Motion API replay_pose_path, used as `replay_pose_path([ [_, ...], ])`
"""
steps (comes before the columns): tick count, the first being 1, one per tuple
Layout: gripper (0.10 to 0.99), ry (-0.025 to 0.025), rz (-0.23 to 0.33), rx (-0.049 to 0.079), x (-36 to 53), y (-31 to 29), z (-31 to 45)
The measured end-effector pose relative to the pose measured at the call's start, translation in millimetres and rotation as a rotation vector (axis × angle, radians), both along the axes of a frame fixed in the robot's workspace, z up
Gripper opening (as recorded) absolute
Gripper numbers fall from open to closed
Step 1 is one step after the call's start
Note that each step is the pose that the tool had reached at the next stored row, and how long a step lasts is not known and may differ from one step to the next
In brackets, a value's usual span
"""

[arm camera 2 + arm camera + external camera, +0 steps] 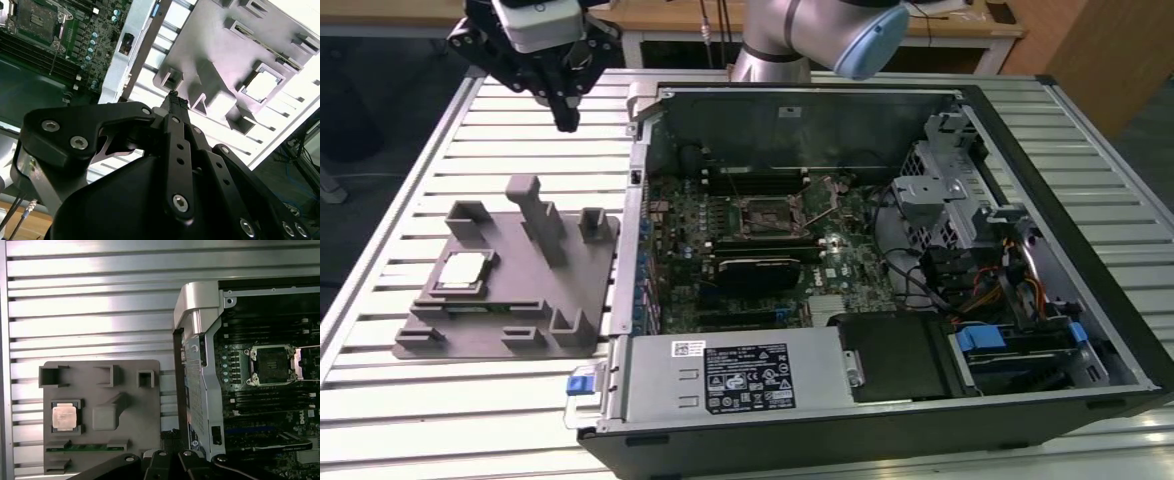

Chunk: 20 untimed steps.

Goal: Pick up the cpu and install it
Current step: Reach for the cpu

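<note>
Exterior view: my gripper [566,122] hung over the slatted metal table [400,190], past the far edge of the grey tray [520,305] and near a corner of the open computer case [1067,150]. In the second wrist view my fingers [176,120] were drawn together at the tips, with nothing clamped between them and the tray [215,45] below.

The cpu [463,272] lay flat in a square recess on the side of the tray toward the exterior view's left, silver top up, well apart from my fingertips and beside the tray's upright posts [540,225]. In the first wrist view the cpu [64,416] sat squarely in that recess of the tray [135,425]. The socket [272,365] on the motherboard [265,405] lay inside the case, well apart from the chip.
</note>
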<state>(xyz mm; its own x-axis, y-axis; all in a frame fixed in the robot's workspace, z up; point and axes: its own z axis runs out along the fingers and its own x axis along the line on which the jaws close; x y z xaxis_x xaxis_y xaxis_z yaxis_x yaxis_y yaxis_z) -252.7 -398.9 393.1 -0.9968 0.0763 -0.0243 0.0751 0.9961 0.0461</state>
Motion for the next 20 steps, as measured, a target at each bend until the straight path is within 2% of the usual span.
replay_pose_path([
  [13, 0.106, 0.0000, 0.000, 0.000, -16.6, 0.0, -0.7],
  [20, 0.106, 0.0000, 0.000, 0.000, -29.0, 0.0, -5.2],
])
